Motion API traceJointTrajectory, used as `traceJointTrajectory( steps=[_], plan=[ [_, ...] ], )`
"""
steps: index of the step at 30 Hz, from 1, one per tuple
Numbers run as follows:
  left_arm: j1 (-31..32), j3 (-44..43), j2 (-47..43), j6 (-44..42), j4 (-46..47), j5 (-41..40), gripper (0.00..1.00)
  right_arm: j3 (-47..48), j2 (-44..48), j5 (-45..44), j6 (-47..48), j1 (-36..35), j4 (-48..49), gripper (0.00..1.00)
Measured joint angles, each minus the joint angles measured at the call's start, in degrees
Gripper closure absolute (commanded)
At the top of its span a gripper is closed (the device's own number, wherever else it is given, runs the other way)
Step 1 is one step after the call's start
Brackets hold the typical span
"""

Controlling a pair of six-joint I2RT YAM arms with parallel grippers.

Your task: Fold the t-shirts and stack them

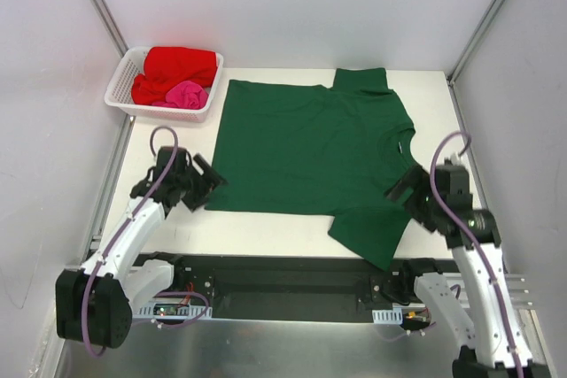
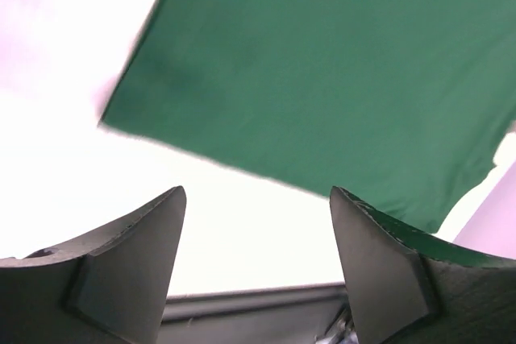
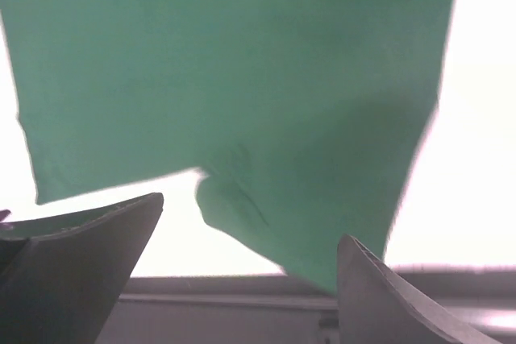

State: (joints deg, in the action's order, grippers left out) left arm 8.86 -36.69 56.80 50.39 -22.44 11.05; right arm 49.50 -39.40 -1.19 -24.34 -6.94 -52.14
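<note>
Large dark green cloth t-shirt (image 1: 310, 148) lies flat; left gripper (image 1: 205, 185) and right gripper (image 1: 403, 187) gape empty by its near edge. Uneven pinches could bunch it.

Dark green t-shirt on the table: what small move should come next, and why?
Probably lower the open left gripper onto the near hem corner of the dark green cloth t-shirt and close. It lies flat, unfolded; the right gripper is open too.
</note>
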Motion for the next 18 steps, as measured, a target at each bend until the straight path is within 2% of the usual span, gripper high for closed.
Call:
traceJointTrajectory(
  steps=[2,6,18],
  plan=[
    [-0.07,4.55,-2.45,2.29,-2.1,0.92,0.28,-6.47,6.12,0.04,-3.87,0.0,-3.74,0.03],
    [-0.09,6.93,-4.9,5.62,-4.85,-0.44,0.35,-11.26,10.14,0.33,-8.04,0.0,-7.72,0.03],
    [-0.09,6.99,-1.92,10.49,-4.9,-15.82,0.47,-8.24,2.82,-1.22,-7.65,0.0,-9.99,0.03]
  ],
)
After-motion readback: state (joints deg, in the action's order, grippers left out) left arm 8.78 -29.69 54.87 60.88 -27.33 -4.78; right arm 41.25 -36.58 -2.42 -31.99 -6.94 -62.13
